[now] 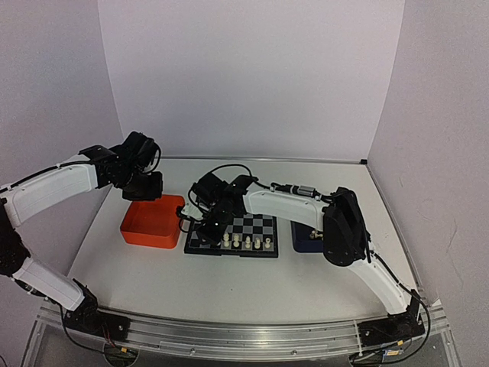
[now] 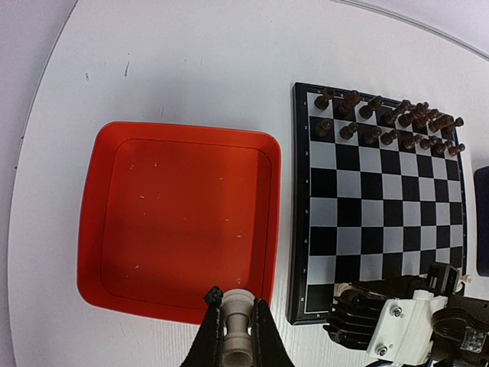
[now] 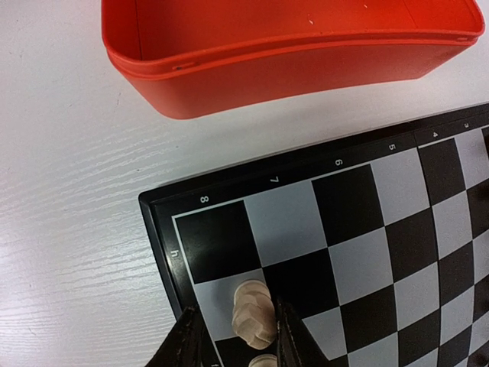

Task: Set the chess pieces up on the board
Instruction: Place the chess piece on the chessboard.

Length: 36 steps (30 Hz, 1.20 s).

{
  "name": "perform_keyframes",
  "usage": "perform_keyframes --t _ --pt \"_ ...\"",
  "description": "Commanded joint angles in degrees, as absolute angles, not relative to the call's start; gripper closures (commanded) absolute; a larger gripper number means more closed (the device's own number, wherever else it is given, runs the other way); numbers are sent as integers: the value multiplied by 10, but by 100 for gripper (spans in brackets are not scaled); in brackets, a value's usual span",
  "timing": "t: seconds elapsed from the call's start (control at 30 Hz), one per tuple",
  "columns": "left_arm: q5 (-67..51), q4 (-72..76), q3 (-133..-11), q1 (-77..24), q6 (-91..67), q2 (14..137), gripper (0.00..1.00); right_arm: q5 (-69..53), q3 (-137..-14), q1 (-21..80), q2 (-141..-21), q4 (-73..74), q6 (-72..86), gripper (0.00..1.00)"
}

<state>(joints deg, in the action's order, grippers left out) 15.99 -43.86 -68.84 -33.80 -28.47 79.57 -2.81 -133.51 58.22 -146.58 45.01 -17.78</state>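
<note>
Left gripper (image 2: 237, 304) is hovering over the orange tray (image 2: 176, 214), pinching a cream chess piece (image 2: 235, 336) tight. Right gripper (image 3: 237, 312) is standing with jaws slightly parted around another cream piece (image 3: 254, 315) sitting on the board (image 3: 359, 191) near its corner.

Glossy board (image 3: 229, 187); smooth plastic orange tray (image 3: 290, 69).

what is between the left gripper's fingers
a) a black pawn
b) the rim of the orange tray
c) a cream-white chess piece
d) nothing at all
c, the left wrist view shows the left gripper pinched shut on a cream-white chess piece, seen just at the near edge of the orange tray
</note>
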Motion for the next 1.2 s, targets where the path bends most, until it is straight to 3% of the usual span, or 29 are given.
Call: perform_keyframes --t 0.0,0.13,0.8,1.0,1.17 --pt "154 -422 -698 -334 -275 798 100 -37 -1361 583 -1476 455 -179 71" --pt "150 -419 -698 -334 -273 801 100 -44 -1361 583 -1471 454 -180 76" --pt "139 -417 -695 -333 -271 791 100 -39 -1371 583 -1433 447 -170 74" --pt "121 -416 -694 -333 -265 779 100 -11 -1352 583 -1396 441 -163 70" --pt "108 -418 -701 -332 -256 776 100 50 -1292 583 -1329 415 -147 60"
